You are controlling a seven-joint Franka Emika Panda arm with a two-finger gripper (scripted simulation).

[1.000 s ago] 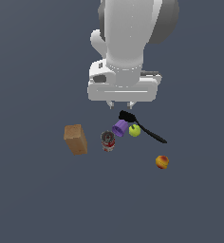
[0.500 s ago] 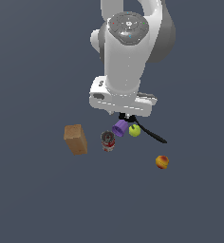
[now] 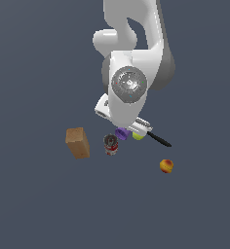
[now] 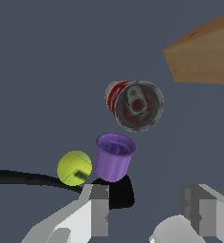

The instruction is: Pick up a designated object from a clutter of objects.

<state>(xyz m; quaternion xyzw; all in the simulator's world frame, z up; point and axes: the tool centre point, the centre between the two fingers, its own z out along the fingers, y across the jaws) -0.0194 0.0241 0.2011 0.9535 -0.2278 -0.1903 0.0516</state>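
Upright purple cup [image 4: 114, 156] between can [image 4: 134, 105] and ball [image 4: 74, 167]

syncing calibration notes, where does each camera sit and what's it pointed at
Exterior view: off the arm, looking down on the clutter; the white arm covers part of the purple cup, beside the can and brown box.
Wrist view: on the wrist, looking past the open fingers at the cup.
Shared: cup, can, box, ball.

Two views, one looking from above, one riding close on the wrist.
The exterior camera is looking down from farther off; both are sharing the purple cup [image 3: 122, 133], can [image 3: 110, 144] and ball [image 3: 138, 135].
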